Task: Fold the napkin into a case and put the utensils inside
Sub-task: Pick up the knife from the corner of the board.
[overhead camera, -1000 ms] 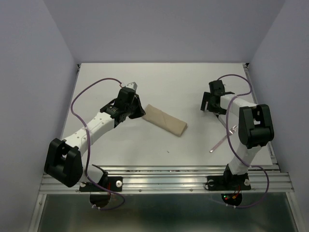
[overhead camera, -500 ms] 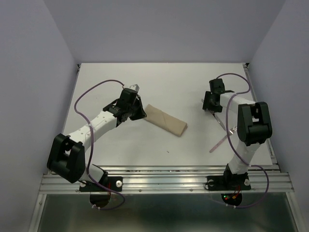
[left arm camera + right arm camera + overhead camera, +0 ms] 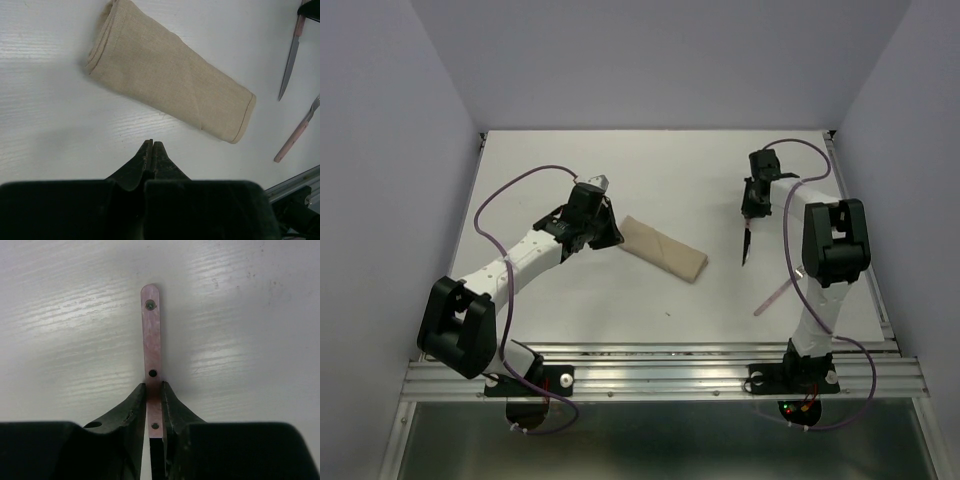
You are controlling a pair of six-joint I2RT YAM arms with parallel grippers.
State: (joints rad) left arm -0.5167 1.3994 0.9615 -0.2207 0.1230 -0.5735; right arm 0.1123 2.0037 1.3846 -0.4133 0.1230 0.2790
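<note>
1. The case [image 3: 663, 249], the beige-tan cloth napkin folded into a narrow oblong pouch, lies mid-table. Its long axis slants from far-left to near-right.
2. My left gripper [image 3: 151, 146] sits at the case's far-left end. The jaws are pinched together on nothing, and the tips are just beside the cloth, not touching it.
3. The case's near-right end, with the stitched hem, faces my right arm. I cannot tell which end is the open mouth.
4. My right gripper [image 3: 153, 392] is right of the case and clear of it. It is clamped on the thin knife [image 3: 151, 340] by its pale pink riveted handle, and the silver blade points toward the near edge.
5. I judge the knife must turn to line up with that slant before it slides in, and my right arm is the one to do it.
6. Furthest right, the pink-handled fork [image 3: 772, 296] lies loose on the table, near my right arm's base.
</note>
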